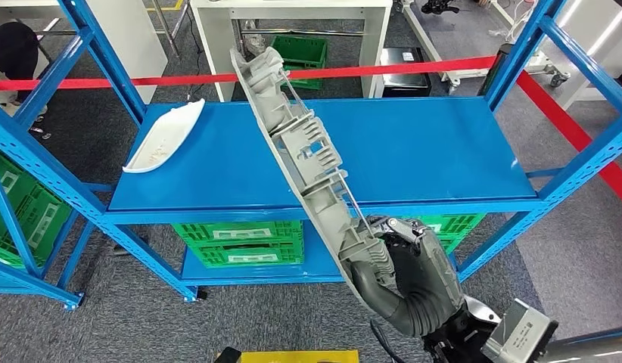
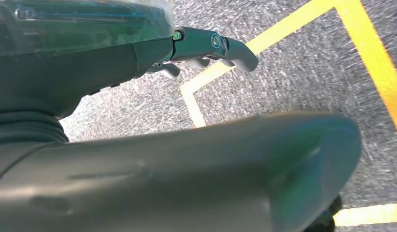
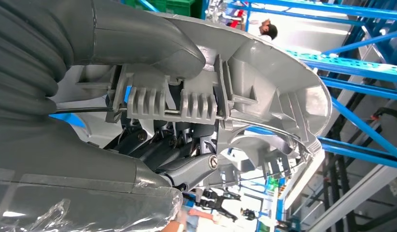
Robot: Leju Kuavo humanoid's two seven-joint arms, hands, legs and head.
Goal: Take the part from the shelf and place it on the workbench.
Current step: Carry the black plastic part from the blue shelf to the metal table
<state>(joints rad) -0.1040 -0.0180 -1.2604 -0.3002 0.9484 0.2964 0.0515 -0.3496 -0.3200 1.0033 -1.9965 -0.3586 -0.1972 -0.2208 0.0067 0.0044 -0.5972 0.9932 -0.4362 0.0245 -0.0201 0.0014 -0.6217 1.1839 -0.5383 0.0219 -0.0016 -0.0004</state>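
Head view: the right hand is wrapped around the bottom end of the long grey part, which is lifted off the blue shelf and leaning up and away over it. It's gripped at one end, so I'd carry it slowly and keep it clear of the uprights. A white curved shell lies on the shelf.

Left wrist view: the left hand hangs over grey carpet with yellow tape, fingers loosely apart, holding nothing.

Right wrist view: thumb and dark fingers clamp the part's ribbed, moulded plastic inside, with a thin metal rod running through.
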